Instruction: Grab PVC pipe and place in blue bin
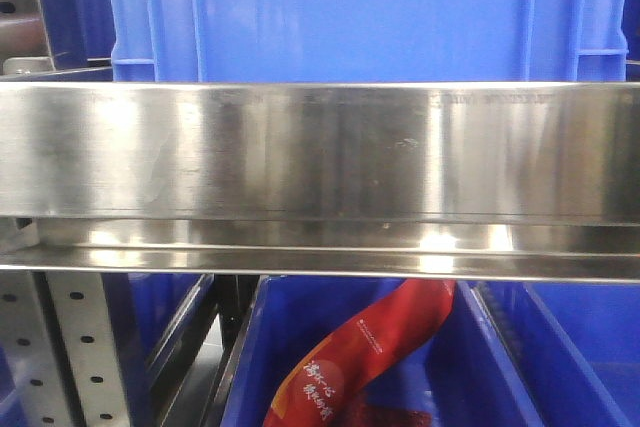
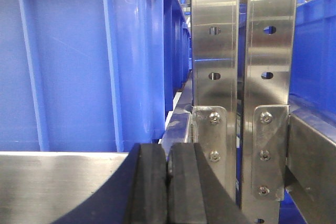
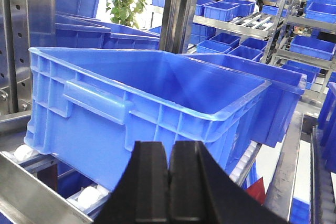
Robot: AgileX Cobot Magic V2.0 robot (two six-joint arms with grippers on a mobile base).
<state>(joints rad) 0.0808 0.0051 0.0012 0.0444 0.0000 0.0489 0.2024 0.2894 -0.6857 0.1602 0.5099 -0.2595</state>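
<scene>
Both arms of the robot wait at a steel shelving rack, with no PVC pipe visible in any of the 3 views, so where it lies cannot be told. The left gripper (image 2: 168, 192) has its black pads pressed together on nothing, facing a perforated steel upright (image 2: 214, 51) beside a blue crate wall (image 2: 68, 61). The right gripper (image 3: 169, 192) is likewise closed and empty, hovering before an open blue bin (image 3: 152, 103) on the rack. The task appears to sit at its search stage: the next move calls for finding the pipe, then opening a gripper. A red packet (image 1: 370, 347) lies in a lower bin.
</scene>
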